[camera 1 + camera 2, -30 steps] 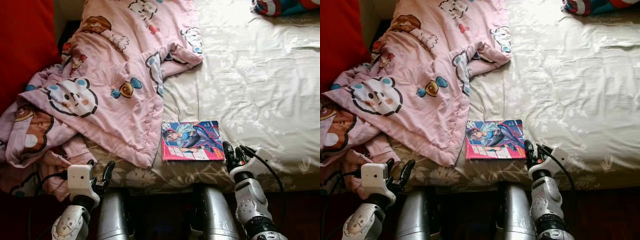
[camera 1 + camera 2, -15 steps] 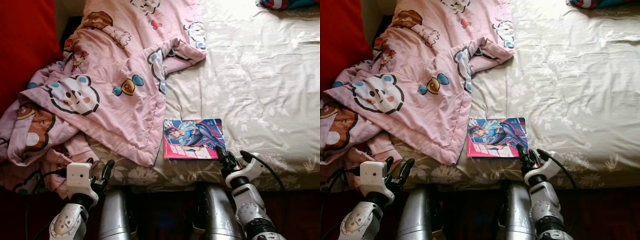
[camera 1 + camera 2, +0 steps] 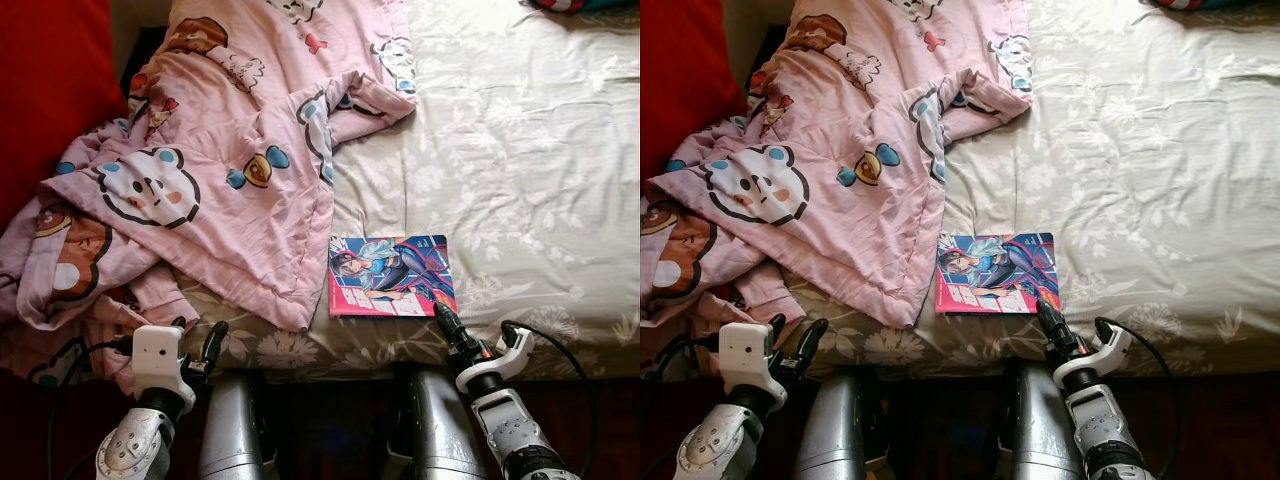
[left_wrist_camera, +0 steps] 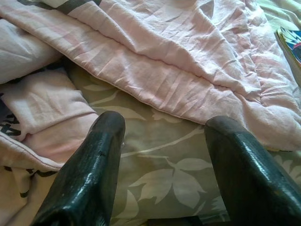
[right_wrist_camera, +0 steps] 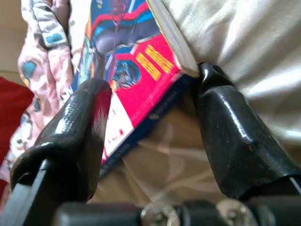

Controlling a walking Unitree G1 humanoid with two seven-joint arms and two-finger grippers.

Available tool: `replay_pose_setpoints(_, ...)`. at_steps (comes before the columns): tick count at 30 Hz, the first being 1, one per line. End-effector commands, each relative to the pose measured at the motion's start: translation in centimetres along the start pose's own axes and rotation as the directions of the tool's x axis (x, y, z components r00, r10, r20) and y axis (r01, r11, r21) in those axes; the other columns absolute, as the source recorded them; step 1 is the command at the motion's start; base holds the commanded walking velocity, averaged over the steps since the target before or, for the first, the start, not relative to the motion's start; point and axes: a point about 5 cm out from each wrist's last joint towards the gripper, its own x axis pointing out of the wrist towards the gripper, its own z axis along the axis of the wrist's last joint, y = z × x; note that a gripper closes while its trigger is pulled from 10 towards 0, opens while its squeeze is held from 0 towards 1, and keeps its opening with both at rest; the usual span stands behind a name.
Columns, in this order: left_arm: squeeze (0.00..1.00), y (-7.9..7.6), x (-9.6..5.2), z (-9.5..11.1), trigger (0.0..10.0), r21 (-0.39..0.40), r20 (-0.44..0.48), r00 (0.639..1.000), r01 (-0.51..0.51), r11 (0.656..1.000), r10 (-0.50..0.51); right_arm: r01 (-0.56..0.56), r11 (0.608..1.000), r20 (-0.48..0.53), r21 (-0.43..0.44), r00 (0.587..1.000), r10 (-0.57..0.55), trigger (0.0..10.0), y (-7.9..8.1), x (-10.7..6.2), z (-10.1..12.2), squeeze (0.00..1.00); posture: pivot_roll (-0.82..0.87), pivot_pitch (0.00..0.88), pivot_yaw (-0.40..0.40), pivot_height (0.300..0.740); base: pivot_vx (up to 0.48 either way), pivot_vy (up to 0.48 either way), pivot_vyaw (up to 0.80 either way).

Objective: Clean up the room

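Currently the step in hand is picking up the comic book (image 3: pixel 392 276), which lies flat on the bed sheet (image 3: pixel 520 150) near the near edge, just right of the pink quilt (image 3: pixel 230 160). The right gripper (image 3: pixel 445 322) sits at the book's near right corner, fingers apart and straddling that corner. Next, close on the corner and lift. The left gripper (image 3: pixel 197 343) idles open at the bed's near left edge.

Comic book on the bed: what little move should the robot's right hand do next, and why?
Probably shut the right gripper on the comic book's near corner. Its open fingers already straddle that corner at the bed's edge, one above the cover and one beneath.
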Motion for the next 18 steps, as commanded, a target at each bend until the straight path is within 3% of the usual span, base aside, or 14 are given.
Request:
replay_pose_setpoints(1, 0.0, 0.39, -0.51, -0.45, 10.0, 0.006, -0.034, 0.999, -0.008, 1.0, 0.009, 0.017, 0.999, 0.012, 0.046, 1.0, -0.018, 10.0, 0.08, 0.22, -0.61, 0.0, 0.21, 0.324, 0.053, 0.555, 0.0, 0.0, 0.0)
replay_pose_setpoints(8, 0.0, 0.34, -0.56, -0.49, 10.0, 0.011, -0.042, 0.999, -0.009, 1.0, 0.009, 0.02, 0.998, 0.05, 0.061, 0.998, -0.023, 10.0, 0.43, 0.9, 0.36, 0.0, 0.22, 0.323, 0.052, 0.555, 0.0, 0.0, 0.0)
replay_pose_setpoints(9, 0.0, 0.3, -0.54, -0.52, 10.0, 0.011, -0.043, 0.999, -0.009, 1.0, 0.009, 0.028, 0.998, 0.05, 0.056, 0.998, -0.031, 1.0, 0.36, 0.87, 0.38, 0.0, 0.21, 0.319, 0.049, 0.555, 0.0, 0.0, 0.0)
replay_pose_setpoints(10, 0.0, 0.28, -0.52, -0.53, 10.0, 0.011, -0.044, 0.999, -0.008, 1.0, 0.009, 0.032, 0.998, 0.05, 0.055, 0.998, -0.035, 1.0, 0.32, 0.84, 0.39, 0.0, 0.21, 0.319, 0.049, 0.555, 0.0, 0.0, 0.0)
replay_pose_setpoints(11, 0.0, 0.26, -0.5, -0.56, 10.0, 0.01, -0.044, 0.999, -0.008, 1.0, 0.008, 0.036, 0.998, 0.051, 0.056, 0.998, -0.039, 0.0, 0.22, 0.74, 0.38, 0.0, 0.21, 0.317, 0.049, 0.555, 0.0, 0.0, 0.0)
replay_pose_setpoints(18, 0.0, 0.15, -0.29, -0.61, 10.0, 0.008, -0.047, 0.999, -0.001, 1.0, 0.001, 0.028, 0.998, 0.052, 0.06, 0.998, -0.031, 0.0, 0.01, 0.41, 0.17, 0.0, 0.21, 0.315, 0.049, 0.555, 0.0, 0.0, 0.0)
